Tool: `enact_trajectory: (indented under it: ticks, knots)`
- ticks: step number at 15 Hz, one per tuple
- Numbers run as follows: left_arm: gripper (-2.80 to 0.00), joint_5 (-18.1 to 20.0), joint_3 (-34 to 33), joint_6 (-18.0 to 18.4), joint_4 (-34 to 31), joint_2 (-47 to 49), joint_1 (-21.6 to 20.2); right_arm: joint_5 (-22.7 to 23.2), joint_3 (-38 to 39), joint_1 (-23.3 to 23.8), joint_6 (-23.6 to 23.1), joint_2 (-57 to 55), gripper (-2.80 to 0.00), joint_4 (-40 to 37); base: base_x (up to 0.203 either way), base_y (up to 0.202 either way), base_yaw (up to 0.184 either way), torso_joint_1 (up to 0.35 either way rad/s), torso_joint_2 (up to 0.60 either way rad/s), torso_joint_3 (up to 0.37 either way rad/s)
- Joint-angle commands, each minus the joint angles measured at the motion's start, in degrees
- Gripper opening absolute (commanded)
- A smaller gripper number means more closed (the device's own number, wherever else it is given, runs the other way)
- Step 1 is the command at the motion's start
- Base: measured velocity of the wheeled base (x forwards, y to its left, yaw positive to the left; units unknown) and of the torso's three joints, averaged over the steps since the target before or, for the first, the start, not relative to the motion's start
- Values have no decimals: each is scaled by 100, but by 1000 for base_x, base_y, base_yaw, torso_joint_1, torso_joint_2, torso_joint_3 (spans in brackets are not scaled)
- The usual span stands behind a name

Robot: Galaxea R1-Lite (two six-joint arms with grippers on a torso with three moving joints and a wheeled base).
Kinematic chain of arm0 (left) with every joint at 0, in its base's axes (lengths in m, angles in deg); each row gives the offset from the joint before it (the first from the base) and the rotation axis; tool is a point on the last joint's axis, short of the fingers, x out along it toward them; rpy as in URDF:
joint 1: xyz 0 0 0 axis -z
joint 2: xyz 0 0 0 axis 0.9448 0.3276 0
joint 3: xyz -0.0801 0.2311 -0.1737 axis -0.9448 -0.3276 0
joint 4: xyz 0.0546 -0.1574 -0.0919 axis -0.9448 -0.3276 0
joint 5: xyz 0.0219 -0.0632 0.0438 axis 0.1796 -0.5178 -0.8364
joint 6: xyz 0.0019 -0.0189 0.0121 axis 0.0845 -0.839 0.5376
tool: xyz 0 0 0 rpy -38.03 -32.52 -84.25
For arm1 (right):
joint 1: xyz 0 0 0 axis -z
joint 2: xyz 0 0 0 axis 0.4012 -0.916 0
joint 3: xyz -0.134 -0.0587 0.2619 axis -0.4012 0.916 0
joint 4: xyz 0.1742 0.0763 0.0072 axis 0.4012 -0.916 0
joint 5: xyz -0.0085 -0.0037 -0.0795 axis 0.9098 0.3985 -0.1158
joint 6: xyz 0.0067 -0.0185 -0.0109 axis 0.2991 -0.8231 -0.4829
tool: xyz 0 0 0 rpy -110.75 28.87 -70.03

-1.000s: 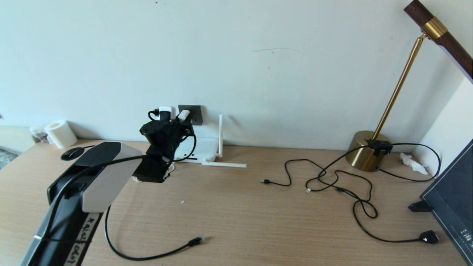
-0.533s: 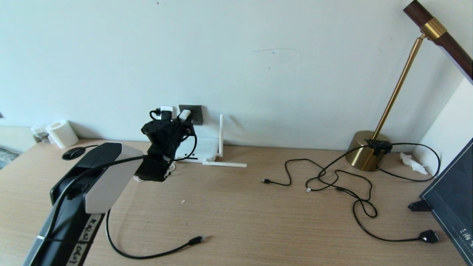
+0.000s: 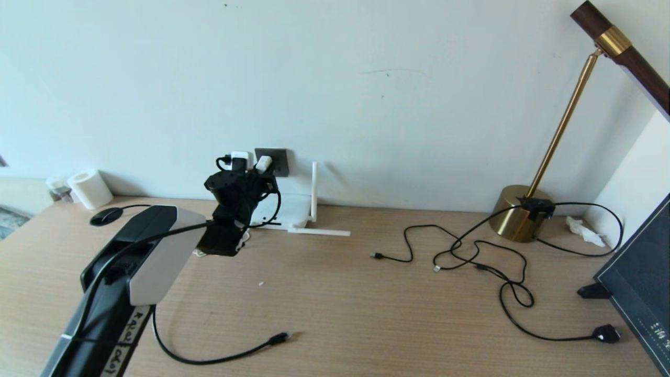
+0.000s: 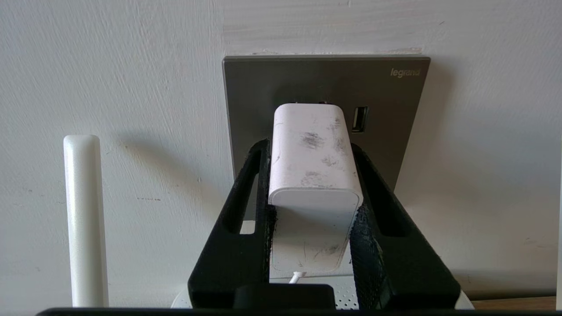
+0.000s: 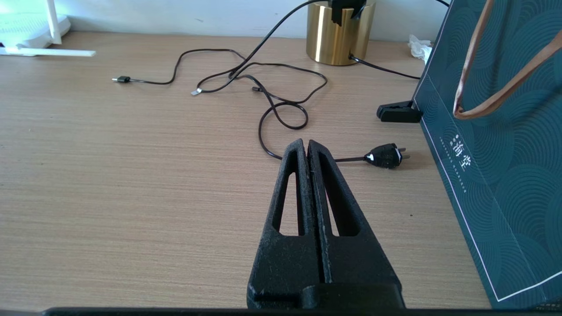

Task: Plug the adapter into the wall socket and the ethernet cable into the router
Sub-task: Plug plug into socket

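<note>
My left gripper (image 3: pixel 255 174) is shut on the white adapter (image 3: pixel 263 163), one black finger on each side of it (image 4: pixel 314 153). The adapter's far end meets the dark grey wall socket (image 4: pixel 395 101), and its pins are hidden. Its thin white cord leaves from the near end. The white router (image 3: pixel 287 208) lies on the table below the socket, with one antenna (image 3: pixel 313 189) upright. The ethernet cable's plug (image 3: pixel 278 339) lies loose on the table near the front. My right gripper (image 5: pixel 307 145) hovers shut and empty over the table, out of the head view.
Thin black cables (image 3: pixel 471 256) sprawl at the right, ending in a black two-pin plug (image 5: pixel 386 156). A brass lamp (image 3: pixel 518 212), a dark teal bag (image 5: pixel 496 153) and a paper roll (image 3: pixel 89 188) stand around.
My left arm has hardly moved, still holding the adapter at the socket. The right gripper has not moved.
</note>
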Motion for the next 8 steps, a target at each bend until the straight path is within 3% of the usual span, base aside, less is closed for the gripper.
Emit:
enact_trajectory:
  ticks: [1, 8]
  knots:
    - [-280, 2, 89, 6, 45, 47, -2, -3, 0, -1, 3, 2, -280, 0, 0, 0, 0, 0, 0, 0]
    - [-280, -6, 98, 5, -34, 31, 42, -3, 0, -1, 3, 2, -280, 0, 0, 0, 0, 0, 0, 0]
